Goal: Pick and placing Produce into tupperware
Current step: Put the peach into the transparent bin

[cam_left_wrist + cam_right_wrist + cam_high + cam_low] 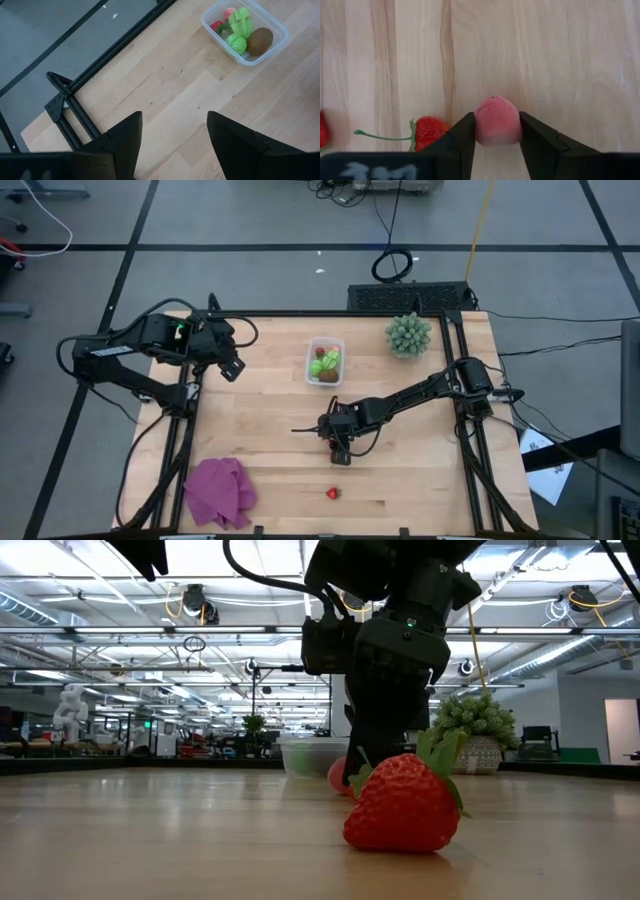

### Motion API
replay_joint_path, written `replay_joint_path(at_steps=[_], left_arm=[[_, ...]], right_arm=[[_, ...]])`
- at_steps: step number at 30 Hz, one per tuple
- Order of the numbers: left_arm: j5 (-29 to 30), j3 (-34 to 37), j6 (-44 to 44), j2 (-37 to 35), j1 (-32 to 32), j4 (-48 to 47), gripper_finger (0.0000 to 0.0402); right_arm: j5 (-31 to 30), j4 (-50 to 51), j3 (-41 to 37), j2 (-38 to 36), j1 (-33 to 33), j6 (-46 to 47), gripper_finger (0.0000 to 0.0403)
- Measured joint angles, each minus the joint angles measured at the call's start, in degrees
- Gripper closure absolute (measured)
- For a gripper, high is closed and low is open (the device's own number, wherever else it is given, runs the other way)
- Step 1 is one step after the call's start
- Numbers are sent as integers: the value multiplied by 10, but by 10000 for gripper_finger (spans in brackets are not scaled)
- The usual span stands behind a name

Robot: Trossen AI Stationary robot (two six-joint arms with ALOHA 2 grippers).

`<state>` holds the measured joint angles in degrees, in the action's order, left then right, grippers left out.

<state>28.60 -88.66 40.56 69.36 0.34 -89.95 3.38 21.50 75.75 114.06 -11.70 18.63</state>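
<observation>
A pink rounded produce piece [497, 121] lies on the wooden table near its middle, with my right gripper [338, 452] shut on it. A red strawberry [333, 493] with a green stem lies on the table nearer the front edge and fills the low view's foreground [405, 805]. The clear tupperware [325, 361] stands at the far middle and holds green pieces, a brown kiwi-like piece [260, 41] and a red bit. My left gripper [172, 145] hangs open above the table's far left [232, 365], with nothing between its fingers. My right gripper pinches the pink piece by its two opposite sides [479, 125] between its two fingers. The fingers slant down at it from the table's right. The piece seems to sit on the table top [338, 777].
A spiky pale-green plant [409, 335] stands at the far right corner. A crumpled purple cloth [220, 492] lies at the near left corner. Bare wood [260, 420] lies between the tupperware and the cloth. Black frame rails [180, 440] run along the table's sides.
</observation>
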Motion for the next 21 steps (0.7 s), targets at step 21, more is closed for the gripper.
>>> replay_joint_path(at_steps=[21], left_arm=[[0,0,0,0,0,0,174]], right_arm=[[-7,-3,0,-67,10,-35,282]])
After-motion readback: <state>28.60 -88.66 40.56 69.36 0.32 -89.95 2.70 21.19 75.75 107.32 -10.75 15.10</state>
